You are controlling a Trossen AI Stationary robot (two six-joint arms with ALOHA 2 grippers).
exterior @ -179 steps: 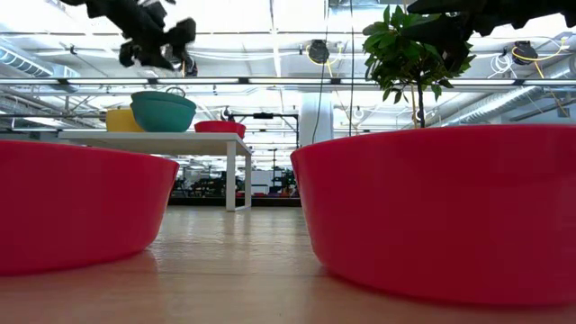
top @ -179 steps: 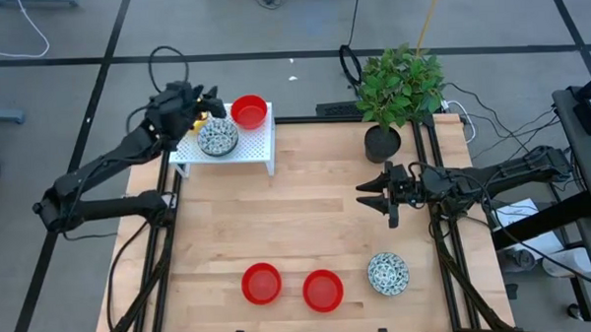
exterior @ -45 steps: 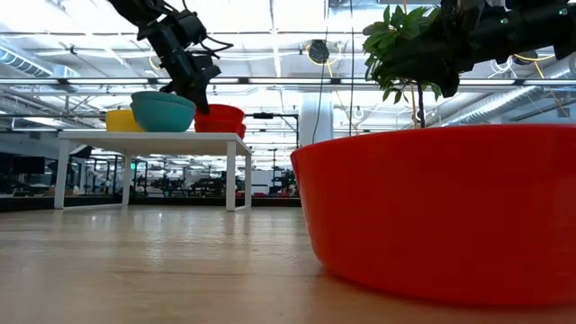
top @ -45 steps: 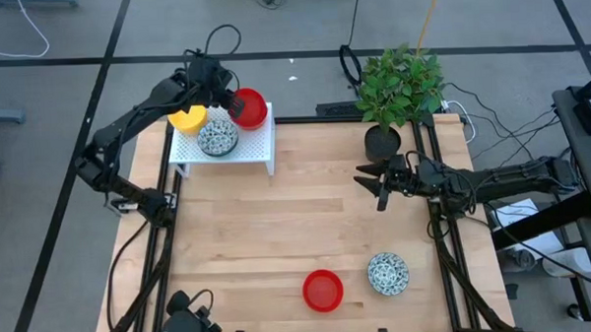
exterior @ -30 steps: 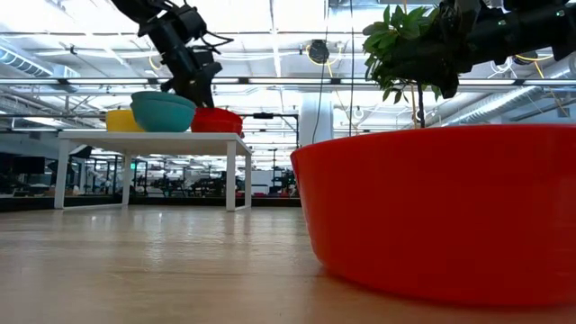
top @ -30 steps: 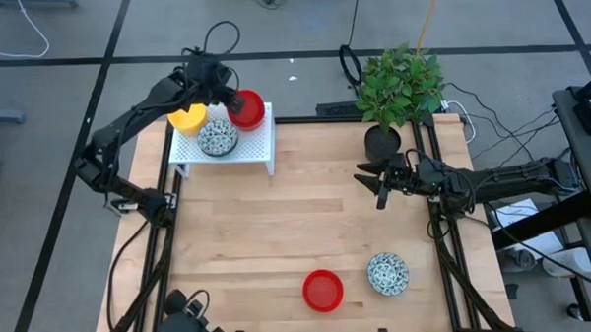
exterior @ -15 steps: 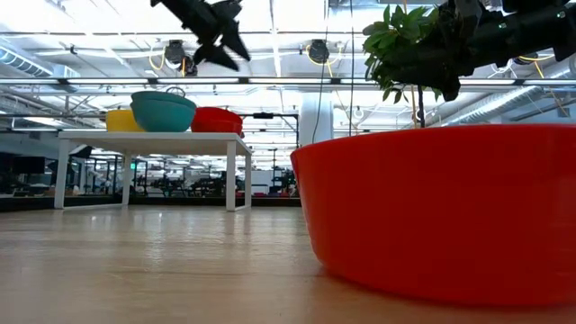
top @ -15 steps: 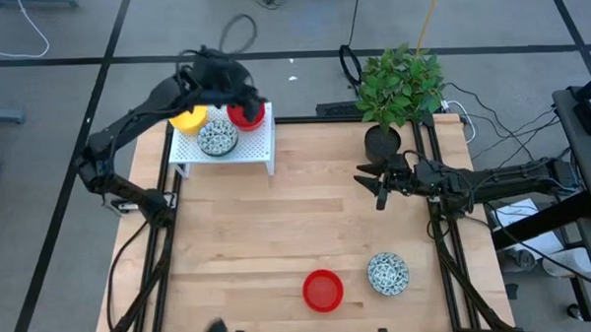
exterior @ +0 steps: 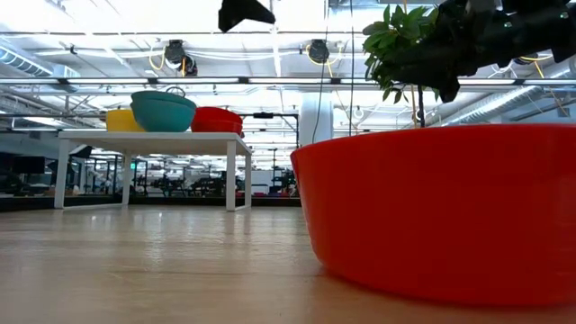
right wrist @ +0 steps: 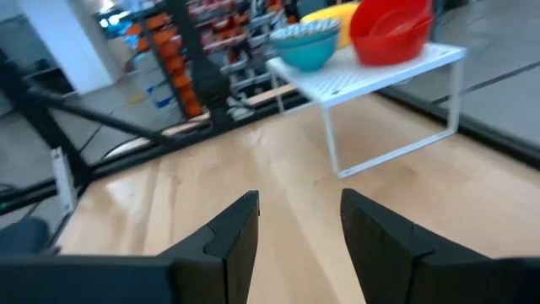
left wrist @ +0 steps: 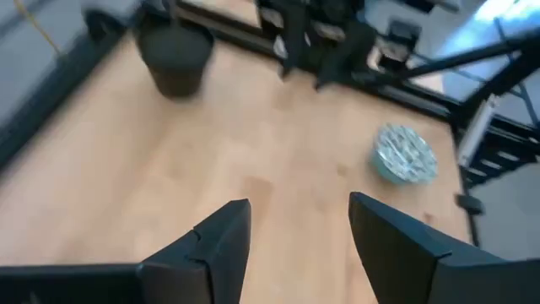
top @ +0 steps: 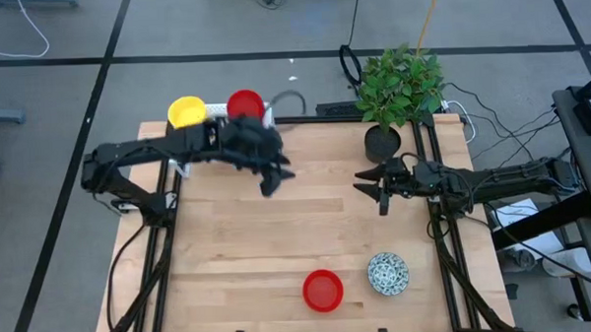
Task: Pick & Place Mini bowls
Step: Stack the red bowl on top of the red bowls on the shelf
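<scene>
The left gripper (top: 273, 177) hangs over the bare wood in the middle of the table (top: 308, 235), its fingers (left wrist: 221, 245) half open with nothing between them; past their tips the left wrist view shows a speckled mini bowl (left wrist: 405, 154), well apart from them, and the black plant pot (left wrist: 175, 59) farther off. Behind this gripper, the white perforated rack (right wrist: 380, 72) carries a yellow bowl (top: 185, 112), stacked red bowls (top: 244, 105) and a teal-sided speckled bowl (right wrist: 308, 44). The right gripper (top: 372, 190) waits beside the plant pot, its fingers (right wrist: 232, 232) also apart and empty, pointing across the table toward the rack. One red mini bowl (top: 323, 290) sits near the table's front edge, well apart from both grippers, with the speckled bowl close beside it.
</scene>
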